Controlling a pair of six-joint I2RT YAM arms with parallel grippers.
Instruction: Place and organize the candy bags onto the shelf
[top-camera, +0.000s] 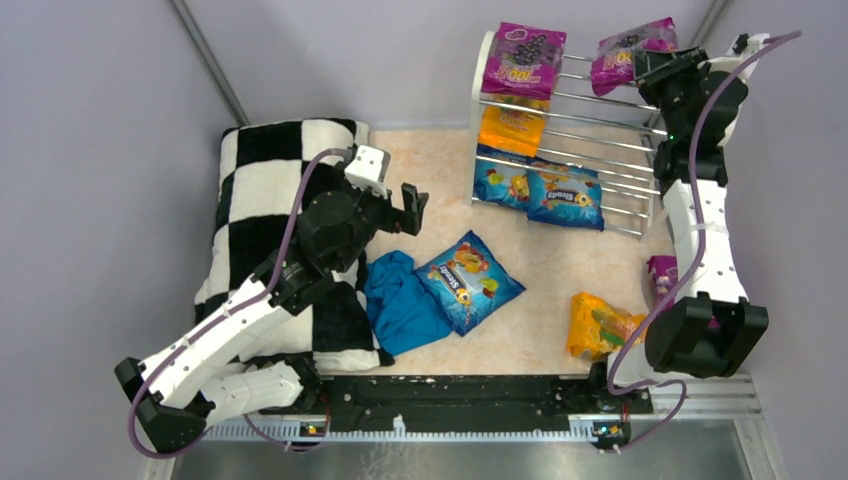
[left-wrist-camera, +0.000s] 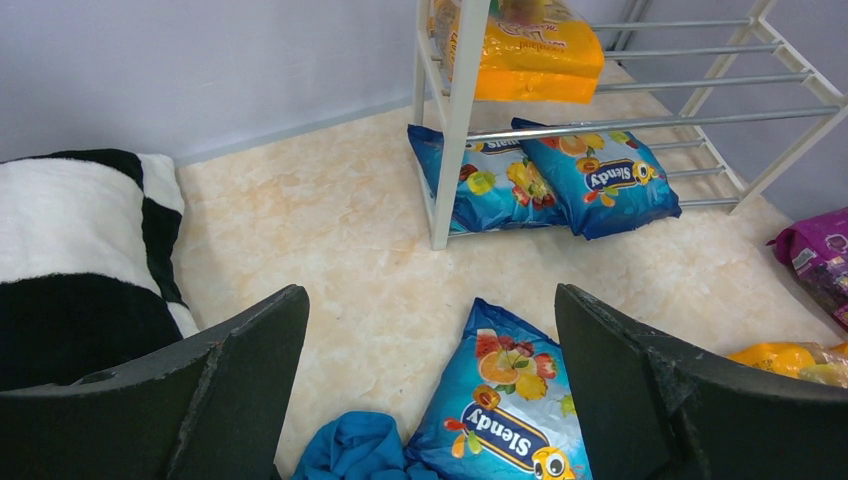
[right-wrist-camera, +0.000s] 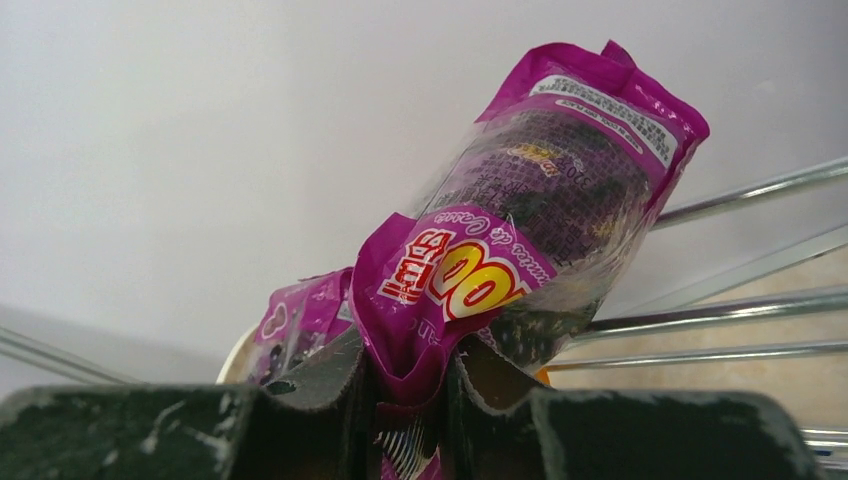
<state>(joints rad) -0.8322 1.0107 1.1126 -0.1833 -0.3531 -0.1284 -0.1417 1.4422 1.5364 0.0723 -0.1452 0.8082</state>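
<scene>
The cloth (top-camera: 400, 300) lies between pillow (top-camera: 270, 230) and candy bag (top-camera: 468, 280), before the shelf (top-camera: 600, 120).

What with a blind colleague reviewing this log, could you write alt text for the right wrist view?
The right gripper is shut on the lower edge of a purple candy bag, holding it tilted upward in front of the metal rods of the shelf. A second purple bag peeks out at lower left, with a plain pale wall behind.

We see bright, even light and soft shadows on the bench (top-camera: 440, 160); glare streaks the purple bag (right-wrist-camera: 520, 230), and the right fingers (right-wrist-camera: 310, 385) look scuffed.
</scene>
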